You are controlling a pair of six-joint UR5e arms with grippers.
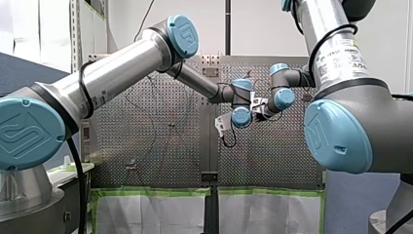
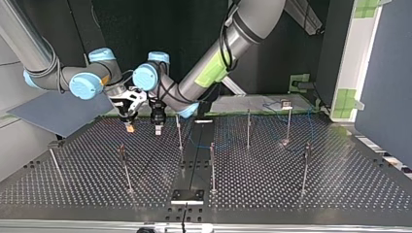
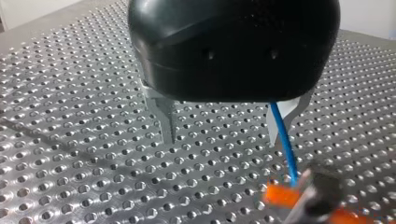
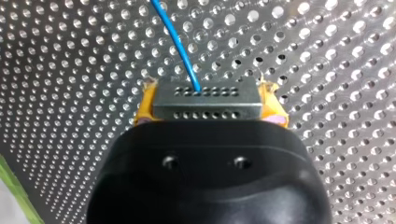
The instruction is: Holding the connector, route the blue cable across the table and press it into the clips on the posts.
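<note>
Right gripper (image 4: 208, 116) is clamped hard on the connector (image 4: 205, 100): yellow pads squeeze the grey block from both sides, and the blue cable (image 4: 180, 42) springs out of its row of holes and arcs away over the table (image 2: 291, 184). In the top view both grippers hang side by side near the far edge, left of the middle, tips just above the perforated plate. The right arm comes in from that view's left and the left arm sweeps in from its right. Left gripper (image 3: 223, 140) is wide open, its metal fingers well apart with nothing between them. The cable drops past one finger and runs down to the connector, which shows in the other gripper's orange pads just beside it. Whether cable and finger touch, I can't tell. The connector is off the table, held low over the holes. Thin posts (image 2: 180, 132) stand upright across the plate, the nearest one just beside the left gripper in the top view. Faint blue traces of cable lie among them. Whether it sits in any clip, I can't make out.
</note>
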